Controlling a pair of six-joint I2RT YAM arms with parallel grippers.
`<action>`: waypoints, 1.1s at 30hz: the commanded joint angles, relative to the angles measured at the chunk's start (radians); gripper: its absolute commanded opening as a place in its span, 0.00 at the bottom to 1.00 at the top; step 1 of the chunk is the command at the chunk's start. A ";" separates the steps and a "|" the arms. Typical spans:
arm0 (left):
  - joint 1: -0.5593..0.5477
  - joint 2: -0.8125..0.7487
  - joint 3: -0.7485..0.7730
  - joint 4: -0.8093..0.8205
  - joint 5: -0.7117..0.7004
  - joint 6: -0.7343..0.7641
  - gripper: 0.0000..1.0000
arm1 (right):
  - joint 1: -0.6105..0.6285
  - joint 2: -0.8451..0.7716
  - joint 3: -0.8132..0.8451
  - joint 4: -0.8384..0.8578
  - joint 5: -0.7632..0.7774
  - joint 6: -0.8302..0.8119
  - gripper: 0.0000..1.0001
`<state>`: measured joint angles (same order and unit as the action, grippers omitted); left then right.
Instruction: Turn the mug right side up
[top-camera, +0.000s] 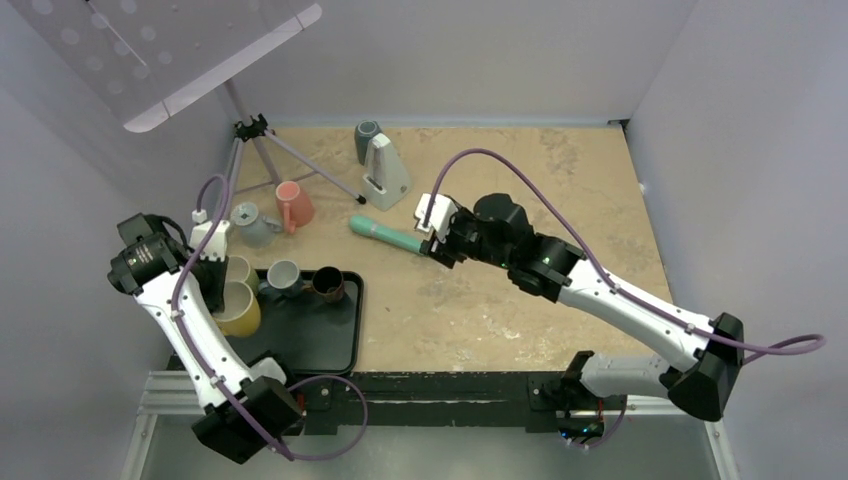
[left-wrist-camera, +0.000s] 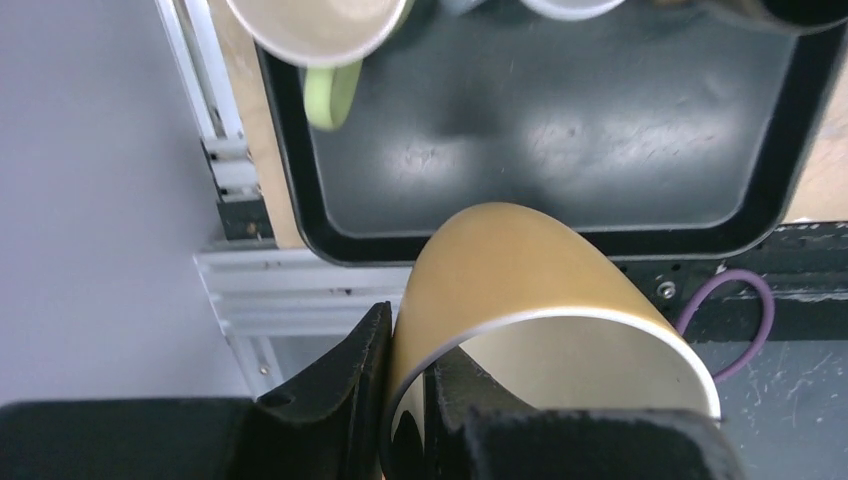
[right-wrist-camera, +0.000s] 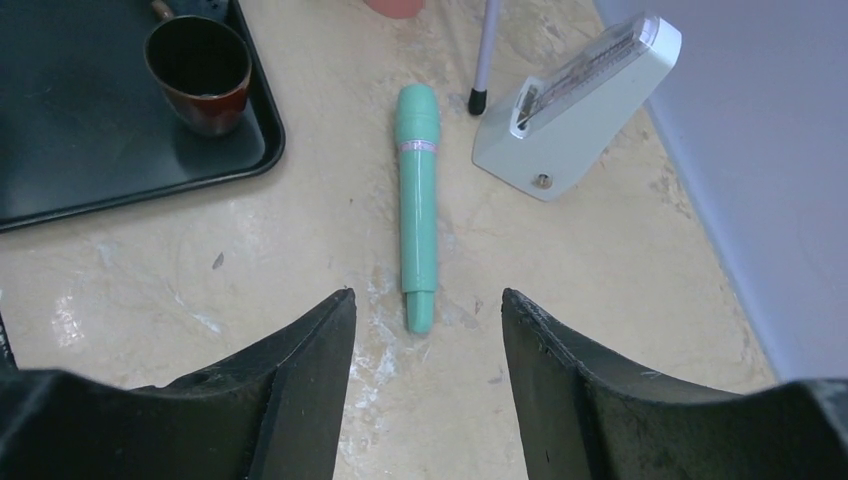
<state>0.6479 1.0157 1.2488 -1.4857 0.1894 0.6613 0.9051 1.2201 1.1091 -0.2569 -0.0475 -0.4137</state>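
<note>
Left fingers (left-wrist-camera: 340, 400) pinch gold mug (left-wrist-camera: 520, 270); black tray (left-wrist-camera: 560, 150), beige tabletop (top-camera: 590, 190), grey walls (top-camera: 480, 50).

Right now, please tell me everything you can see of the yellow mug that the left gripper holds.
The yellow mug has a mustard outside and a glossy cream inside, probably glazed ceramic. No handle shows in the left wrist view. The left gripper is shut on its rim, one finger outside the wall and one inside. Its mouth faces the wrist camera. It is over the near left corner of the black tray; it does not touch the tray.
</note>
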 joint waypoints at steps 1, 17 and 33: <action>0.101 -0.038 -0.140 0.085 -0.031 0.149 0.00 | 0.001 -0.108 -0.054 0.117 -0.042 -0.031 0.59; 0.172 0.023 -0.408 0.449 -0.080 0.353 0.00 | 0.002 -0.210 -0.125 0.139 -0.022 -0.058 0.63; 0.205 0.045 -0.528 0.591 -0.069 0.456 0.06 | 0.002 -0.176 -0.114 0.119 -0.024 -0.076 0.63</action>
<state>0.8440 1.0740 0.7158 -0.9314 0.0853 1.0634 0.9051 1.0439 0.9771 -0.1585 -0.0708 -0.4770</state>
